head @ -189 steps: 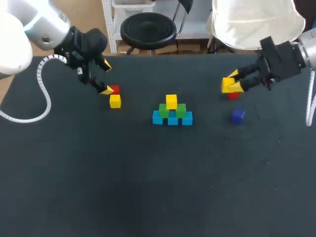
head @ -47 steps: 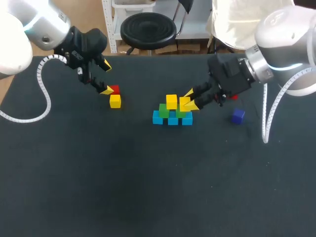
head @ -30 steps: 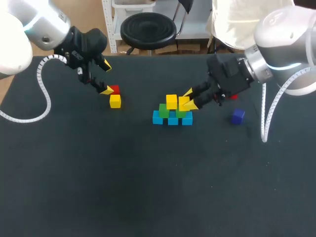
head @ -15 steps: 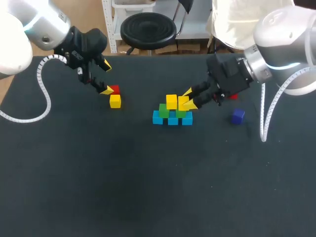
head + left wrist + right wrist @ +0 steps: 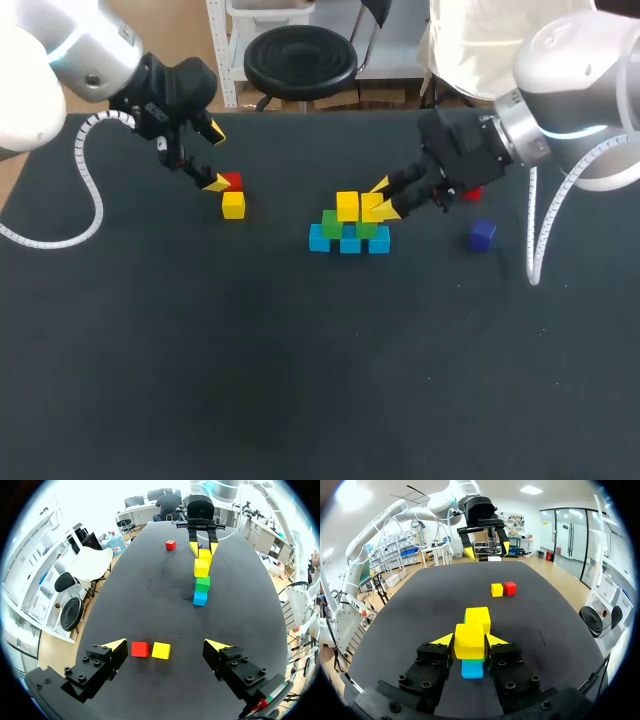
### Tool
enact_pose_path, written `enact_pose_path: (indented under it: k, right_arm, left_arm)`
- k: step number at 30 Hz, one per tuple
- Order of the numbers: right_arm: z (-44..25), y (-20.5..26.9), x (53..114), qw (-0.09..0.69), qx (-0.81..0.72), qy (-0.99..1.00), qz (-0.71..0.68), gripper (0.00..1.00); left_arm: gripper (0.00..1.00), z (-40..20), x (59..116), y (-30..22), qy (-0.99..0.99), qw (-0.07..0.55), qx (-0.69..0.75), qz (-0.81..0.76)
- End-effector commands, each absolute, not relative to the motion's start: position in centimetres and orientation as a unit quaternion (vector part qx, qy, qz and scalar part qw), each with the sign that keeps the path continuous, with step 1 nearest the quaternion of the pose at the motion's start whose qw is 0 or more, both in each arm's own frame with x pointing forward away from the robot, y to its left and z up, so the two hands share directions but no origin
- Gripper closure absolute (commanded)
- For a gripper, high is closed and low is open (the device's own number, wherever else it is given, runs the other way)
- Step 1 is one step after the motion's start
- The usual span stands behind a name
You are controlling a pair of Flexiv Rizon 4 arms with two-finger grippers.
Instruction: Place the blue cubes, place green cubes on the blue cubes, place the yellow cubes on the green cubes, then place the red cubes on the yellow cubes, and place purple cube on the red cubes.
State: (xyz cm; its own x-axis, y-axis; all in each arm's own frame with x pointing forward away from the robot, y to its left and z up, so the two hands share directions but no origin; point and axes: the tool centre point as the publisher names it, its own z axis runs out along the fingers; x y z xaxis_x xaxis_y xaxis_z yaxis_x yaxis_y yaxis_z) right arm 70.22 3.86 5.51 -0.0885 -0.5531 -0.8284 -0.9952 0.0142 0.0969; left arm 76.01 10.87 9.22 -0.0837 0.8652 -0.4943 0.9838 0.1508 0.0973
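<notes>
Right pincer [image 5: 470,641] clamping yellow cube [image 5: 468,632], over green cube [image 5: 367,231]

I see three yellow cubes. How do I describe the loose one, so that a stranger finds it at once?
On the black table, go from the central stack of cubes toward the left gripper. Near it a loose yellow cube lies beside a red cube. Unlike the stacked yellow cube and the held yellow cube, it rests on the table.
</notes>
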Motion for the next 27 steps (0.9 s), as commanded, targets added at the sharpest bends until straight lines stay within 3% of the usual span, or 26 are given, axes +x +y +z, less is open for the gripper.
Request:
enact_pose_path:
  k: [1, 27]
  right_arm:
    - [5.33, 3.93, 70.51, 0.305, -0.602, 0.642, 0.364, 1.0]
    - [4.96, 3.88, 70.91, 0.304, -0.602, 0.642, 0.365, 1.0]
  left_arm:
    - [0.0, 9.15, 75.98, 10.98, 0.723, 0.227, 0.639, -0.132]
    - [0.0, 9.15, 75.98, 10.98, 0.723, 0.227, 0.639, -0.132]
